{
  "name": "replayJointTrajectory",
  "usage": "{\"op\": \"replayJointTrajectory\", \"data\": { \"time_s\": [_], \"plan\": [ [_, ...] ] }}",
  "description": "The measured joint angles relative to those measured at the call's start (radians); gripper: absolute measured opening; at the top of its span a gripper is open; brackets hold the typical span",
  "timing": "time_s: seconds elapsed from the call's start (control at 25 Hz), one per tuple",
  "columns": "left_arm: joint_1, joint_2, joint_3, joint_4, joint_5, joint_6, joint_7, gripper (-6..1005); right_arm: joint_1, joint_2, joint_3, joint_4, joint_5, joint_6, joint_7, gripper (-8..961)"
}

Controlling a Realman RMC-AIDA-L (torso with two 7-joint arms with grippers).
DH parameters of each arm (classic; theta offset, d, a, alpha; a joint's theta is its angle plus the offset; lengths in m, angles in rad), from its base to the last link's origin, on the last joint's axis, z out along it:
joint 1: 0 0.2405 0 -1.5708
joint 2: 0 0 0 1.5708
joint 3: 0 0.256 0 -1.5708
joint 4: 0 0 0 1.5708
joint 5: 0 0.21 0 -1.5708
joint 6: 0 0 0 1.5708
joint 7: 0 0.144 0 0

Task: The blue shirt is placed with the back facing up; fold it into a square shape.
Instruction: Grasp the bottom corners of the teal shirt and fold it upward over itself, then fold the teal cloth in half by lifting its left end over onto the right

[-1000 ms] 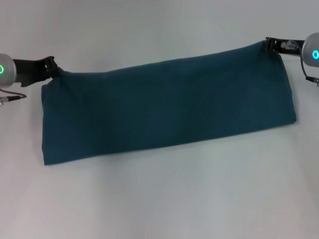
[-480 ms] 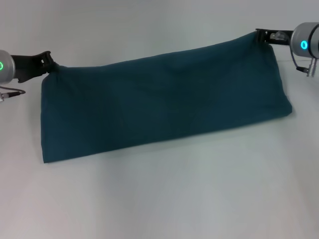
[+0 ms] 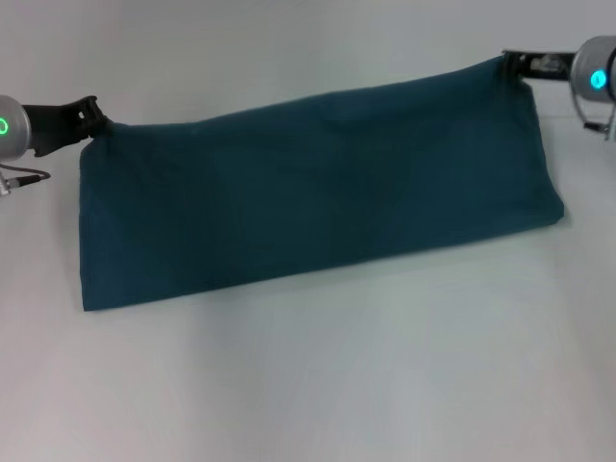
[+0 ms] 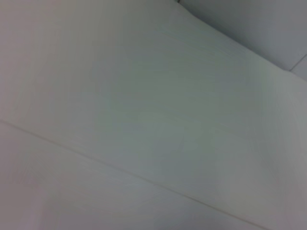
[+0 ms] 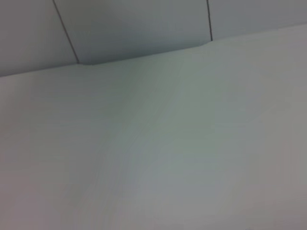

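The blue shirt (image 3: 318,188) shows in the head view as a long dark teal band folded lengthwise, stretched across the white table (image 3: 318,385). Its far edge is lifted and pulled taut between both arms, while the near edge rests on the table. My left gripper (image 3: 96,120) is shut on the shirt's far left corner. At the far right corner, my right gripper (image 3: 510,65) is shut on the fabric. Both wrist views show only pale table surface, with no shirt and no fingers.
Bare white table (image 3: 308,404) spreads in front of the shirt and behind it. A cable (image 3: 24,180) hangs at the left wrist. Seams of a wall or panel (image 5: 144,52) show in the right wrist view.
Both grippers have lifted the shirt's far edge and carried it a little farther from me. The right gripper rose most, then shifted slightly right; the near edge stayed put.
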Motion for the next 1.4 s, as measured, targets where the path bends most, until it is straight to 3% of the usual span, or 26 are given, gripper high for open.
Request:
{"op": "replayJointTrajectory", "data": {
  "time_s": [0.2,0.44,0.52,0.72,0.8,0.92,1.16,1.24,1.4],
  "plan": [
    [0.000,-0.003,-0.011,-0.003,-0.003,-0.038,-0.030,81,0.013,-0.071,0.004,0.011,-0.005,-0.072,0.050,138],
    [0.018,-0.011,-0.013,0.019,-0.032,-0.036,-0.051,291,-0.012,-0.121,0.016,-0.055,-0.002,-0.189,0.087,360],
    [0.035,-0.013,-0.012,0.036,-0.051,-0.002,-0.045,357,-0.048,-0.119,0.041,-0.106,0.012,-0.277,0.087,405],
    [0.153,-0.038,-0.012,0.144,-0.245,0.170,0.027,520,-0.225,-0.082,0.135,-0.267,0.206,-0.611,0.005,520],
    [0.252,-0.041,-0.016,0.172,-0.453,0.318,0.086,581,-0.298,-0.080,0.165,-0.278,0.318,-0.738,-0.041,565],
    [0.311,-0.041,-0.048,0.171,-0.547,0.422,0.101,672,-0.402,-0.085,0.203,-0.256,0.437,-0.898,-0.092,682],
    [0.415,-0.046,-0.250,0.103,-0.562,0.715,0.065,850,-0.534,-0.080,0.288,-0.199,0.501,-1.112,-0.175,930],
    [0.446,-0.052,-0.282,0.092,-0.547,0.759,0.032,909,-0.559,-0.085,0.294,-0.192,0.497,-1.139,-0.182,930],
    [0.489,-0.073,-0.289,0.088,-0.511,0.764,-0.029,909,-0.569,-0.104,0.295,-0.191,0.471,-1.149,-0.182,930]
  ]
}}
